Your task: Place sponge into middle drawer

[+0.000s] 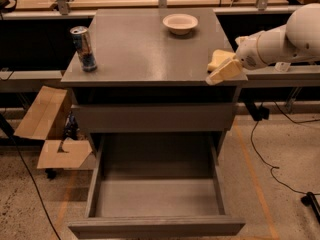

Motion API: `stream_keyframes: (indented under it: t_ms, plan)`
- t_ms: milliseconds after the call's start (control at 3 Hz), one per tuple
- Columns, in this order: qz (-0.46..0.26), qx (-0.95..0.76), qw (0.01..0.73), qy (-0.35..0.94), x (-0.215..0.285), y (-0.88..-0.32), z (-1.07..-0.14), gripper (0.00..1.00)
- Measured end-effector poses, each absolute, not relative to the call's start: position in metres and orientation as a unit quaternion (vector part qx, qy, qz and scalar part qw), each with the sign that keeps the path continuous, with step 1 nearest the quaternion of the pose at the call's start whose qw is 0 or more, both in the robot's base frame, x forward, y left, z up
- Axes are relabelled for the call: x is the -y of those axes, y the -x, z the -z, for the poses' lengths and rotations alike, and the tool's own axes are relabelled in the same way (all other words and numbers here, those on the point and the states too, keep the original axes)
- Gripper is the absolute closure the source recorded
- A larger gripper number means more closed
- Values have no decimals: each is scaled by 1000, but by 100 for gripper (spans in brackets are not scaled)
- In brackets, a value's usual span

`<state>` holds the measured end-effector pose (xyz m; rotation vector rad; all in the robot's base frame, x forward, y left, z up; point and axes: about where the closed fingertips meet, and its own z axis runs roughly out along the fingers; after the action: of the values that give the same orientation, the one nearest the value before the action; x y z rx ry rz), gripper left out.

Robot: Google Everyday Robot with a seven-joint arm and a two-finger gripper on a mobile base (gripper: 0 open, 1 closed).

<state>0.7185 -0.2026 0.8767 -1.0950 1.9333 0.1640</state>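
The pale yellow sponge (218, 58) lies on the grey cabinet top (140, 49) at its right edge. My gripper (226, 67) comes in from the right on the white arm (285, 41) at the level of the sponge. It looks open, with one cream finger (223, 72) along the sponge's near side and the other mostly hidden behind it. The middle drawer (157, 199) is pulled out wide below the cabinet, and its grey floor is bare.
A white round bowl (180, 23) stands at the back of the top and a drink can (84, 49) at its left edge. A shut drawer front (155, 116) is above the open one. Cardboard (47, 129) lies left, cables (270, 159) right on the floor.
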Motion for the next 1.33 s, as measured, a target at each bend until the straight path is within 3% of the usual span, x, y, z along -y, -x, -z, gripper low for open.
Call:
stream_keyframes:
  t_ms: [667, 1333]
  plan:
    - [-100, -794, 454, 391, 195, -762, -845, 0]
    - [-98, -805, 479, 336, 223, -772, -852, 39]
